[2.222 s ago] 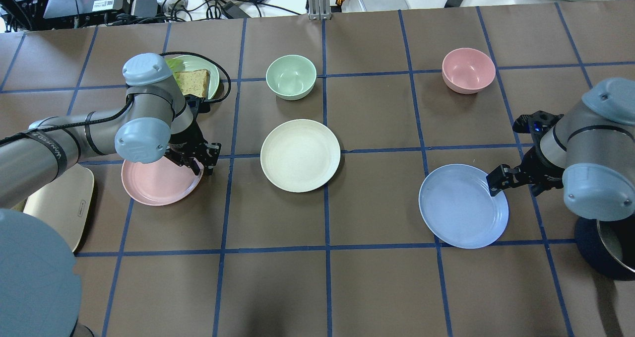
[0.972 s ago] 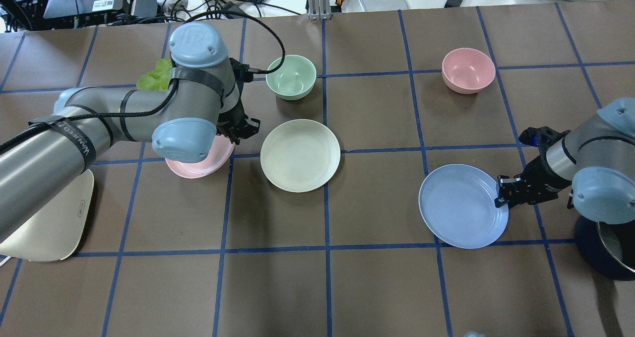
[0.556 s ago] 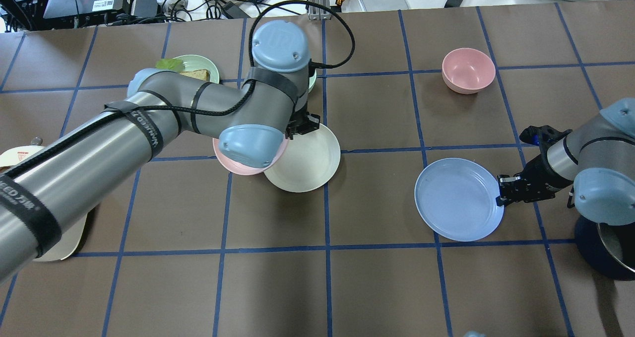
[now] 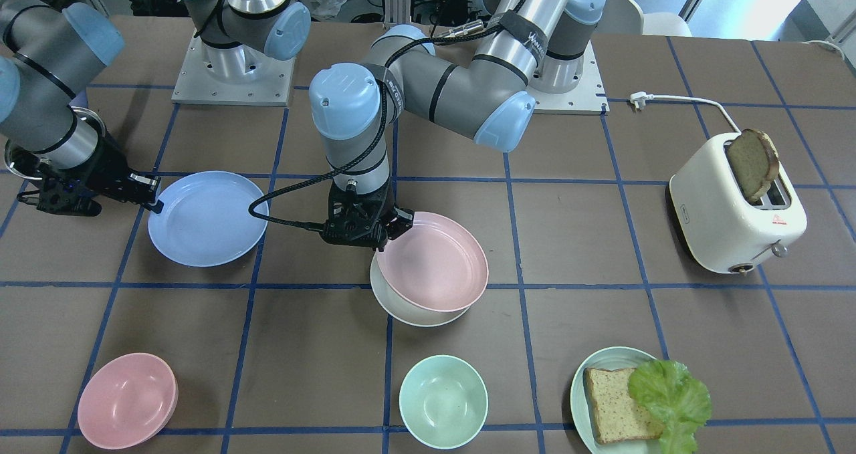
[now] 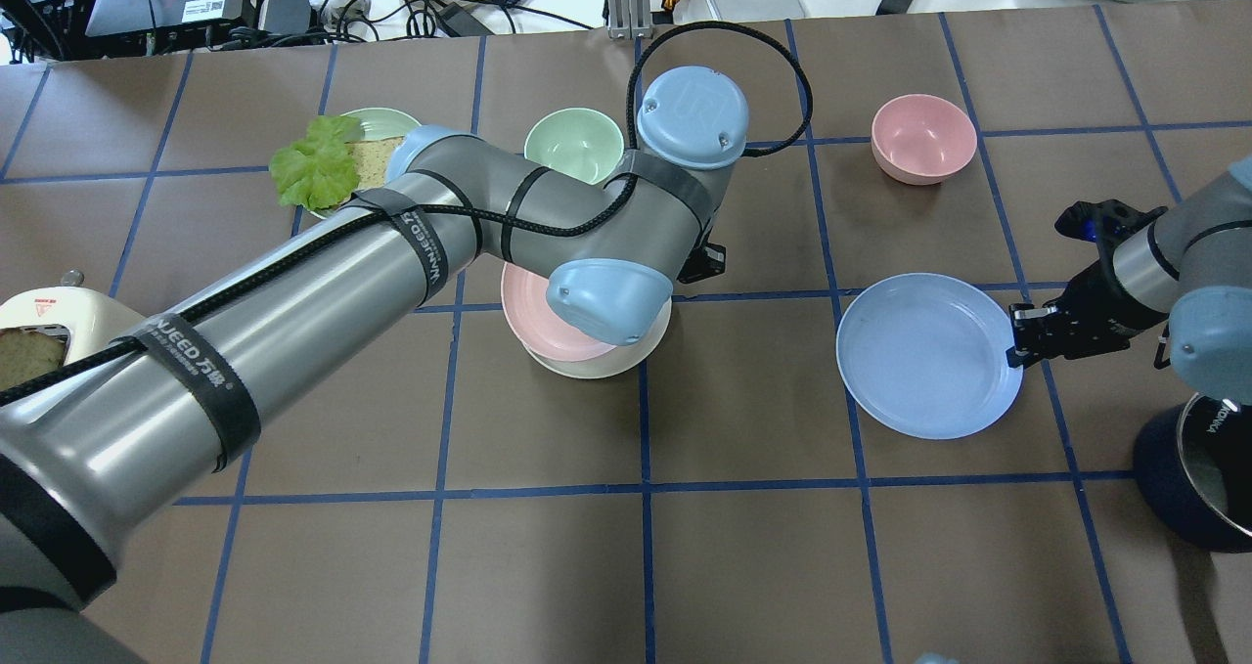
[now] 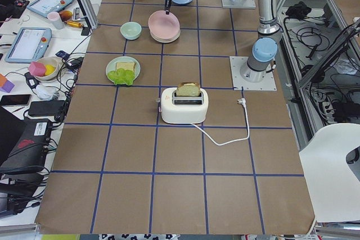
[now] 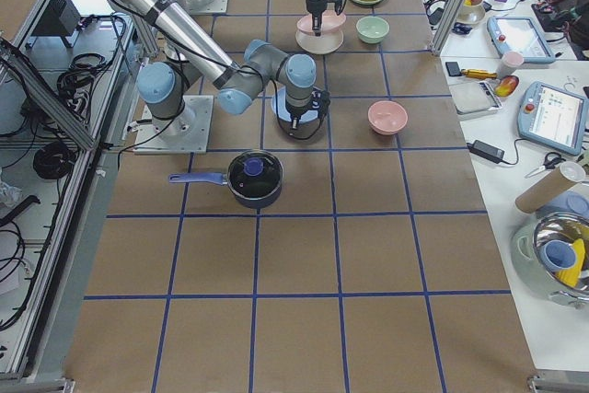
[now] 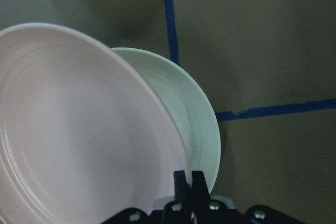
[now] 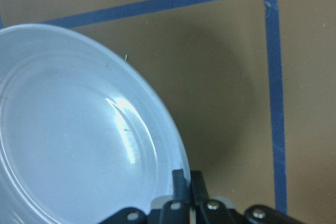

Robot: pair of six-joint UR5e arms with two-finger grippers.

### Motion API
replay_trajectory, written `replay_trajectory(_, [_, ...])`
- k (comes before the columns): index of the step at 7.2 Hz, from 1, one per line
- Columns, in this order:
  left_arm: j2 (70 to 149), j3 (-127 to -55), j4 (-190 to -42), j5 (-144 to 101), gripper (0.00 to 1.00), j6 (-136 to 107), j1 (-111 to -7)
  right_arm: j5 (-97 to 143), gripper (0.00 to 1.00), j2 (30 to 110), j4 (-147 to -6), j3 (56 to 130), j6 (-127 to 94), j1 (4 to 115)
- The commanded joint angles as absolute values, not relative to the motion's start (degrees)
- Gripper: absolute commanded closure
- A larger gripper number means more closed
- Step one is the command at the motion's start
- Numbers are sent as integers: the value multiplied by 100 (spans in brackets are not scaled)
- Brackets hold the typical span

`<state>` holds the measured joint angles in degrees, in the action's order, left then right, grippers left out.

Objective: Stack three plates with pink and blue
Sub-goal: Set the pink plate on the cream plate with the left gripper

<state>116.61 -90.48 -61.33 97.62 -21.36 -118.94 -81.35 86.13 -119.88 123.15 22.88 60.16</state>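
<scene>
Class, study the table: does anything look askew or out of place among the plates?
The pink plate, gripped at its rim by the left claw, hangs off-centre over the cream plate, not nested in it. Nothing looks spilled or damaged.

From overhead the left arm [image 5: 342, 283] covers half of the pink plate [image 5: 528, 317], which hides most of the cream-white plate [image 5: 592, 371]. Left of the cream-white plate, the toaster [image 5: 59, 322] is cut by the edge; right of it, the pot [image 5: 1169, 468] too.
</scene>
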Motion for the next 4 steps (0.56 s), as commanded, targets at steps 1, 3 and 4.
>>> replay_trajectory(1, [11733, -8938, -6460, 9678, 100, -2162, -11970, -8305, 100, 8596, -11812, 11989, 2311, 6029])
replay_trajectory(3, [11838, -8930, -6338, 9712, 11, -1952, -11953, -8393, 100, 8561, -11777, 11848, 2320, 6029])
replay_trajectory(4, [11856, -8956, -6093, 9721, 0, -1777, -11927, -8568, 100, 8604, -11769, 11822, 2286, 6029])
